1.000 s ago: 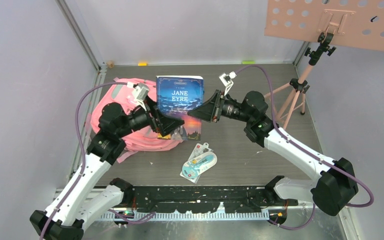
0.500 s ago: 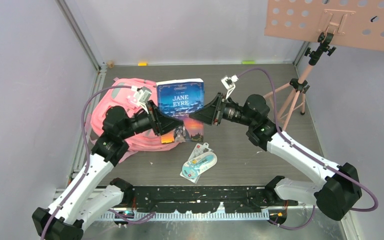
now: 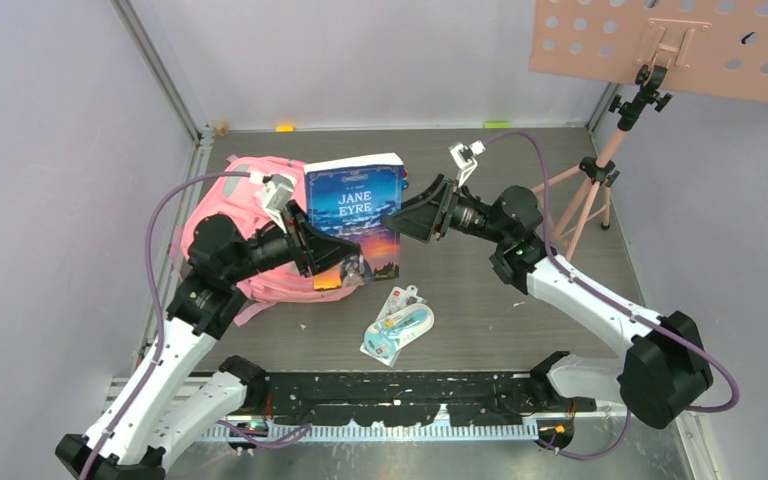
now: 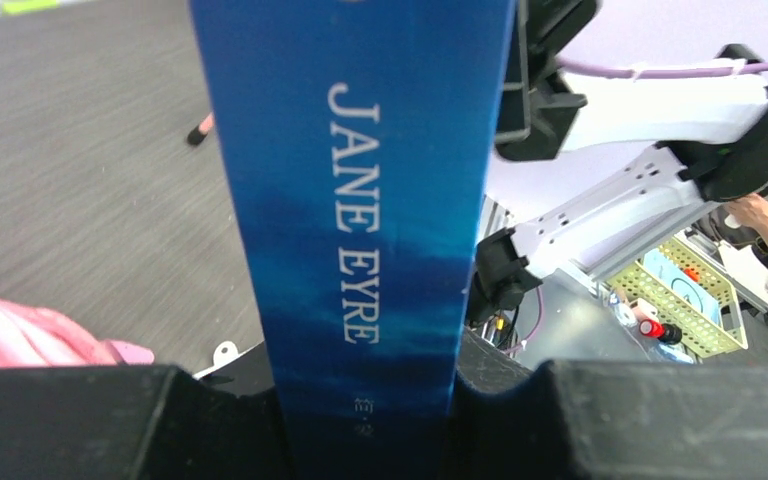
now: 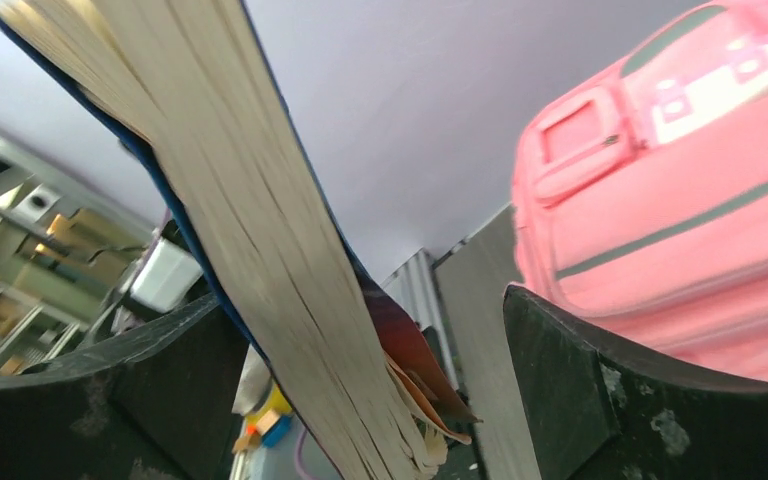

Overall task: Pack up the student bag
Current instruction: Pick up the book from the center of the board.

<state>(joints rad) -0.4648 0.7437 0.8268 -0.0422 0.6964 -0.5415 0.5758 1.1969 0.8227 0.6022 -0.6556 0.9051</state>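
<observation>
Firmly around the Jane Eyre book (image 3: 355,198), left hand (image 3: 350,254); right hand (image 3: 393,218) spread wide astride its pages.

A paperback book (image 3: 354,204) with a blue, cloudy cover and "JANE EYRE" in white letters stands tilted just right of the student bag (image 3: 238,176), its cover towards the top camera and an orange glow along its lower edge. Its blue spine (image 4: 360,200) carries the same title, and its cream page edges (image 5: 260,250) fan slightly. Nearer the front, a blister pack (image 3: 397,325) holding something pale blue lies flat on the dark wood-grain table (image 3: 460,320). A pink perforated music stand (image 3: 660,48) rises at the back right on a tripod (image 3: 585,190). Yellow tape (image 3: 284,127) and green tape (image 3: 497,124) mark the far edge.
</observation>
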